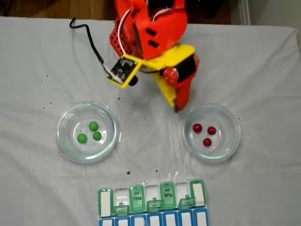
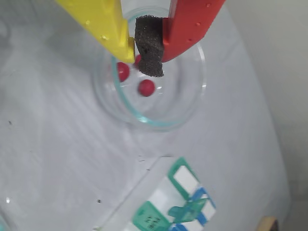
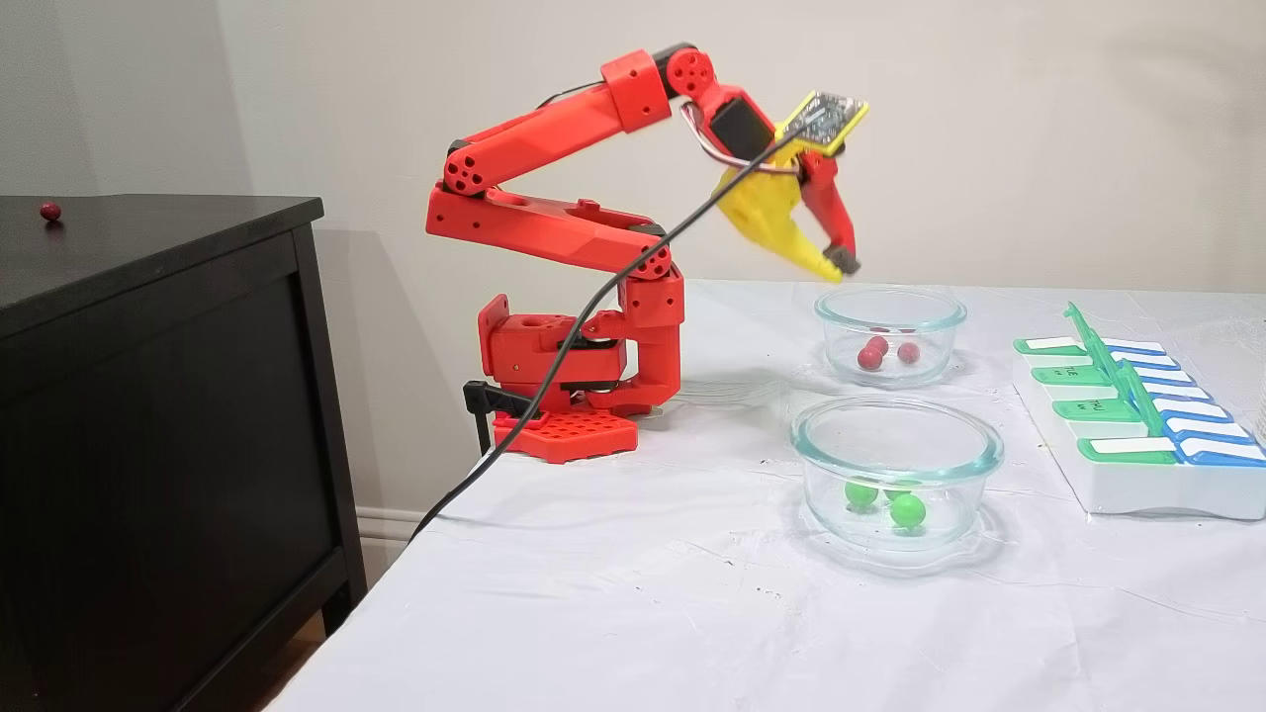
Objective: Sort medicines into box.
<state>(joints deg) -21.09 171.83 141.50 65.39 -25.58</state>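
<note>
Jaws nearly closed, apparently empty: yellow-and-red foam-padded gripper (image 2: 144,55) above clear glass dish (image 2: 192,103) of three dark red balls (image 2: 146,87). Advice: open, descend centred on one ball.

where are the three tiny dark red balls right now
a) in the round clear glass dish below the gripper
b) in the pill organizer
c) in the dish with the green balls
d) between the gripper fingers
a: the three tiny dark red balls lie in the round clear glass dish, with the red and yellow gripper hovering above it.
</note>
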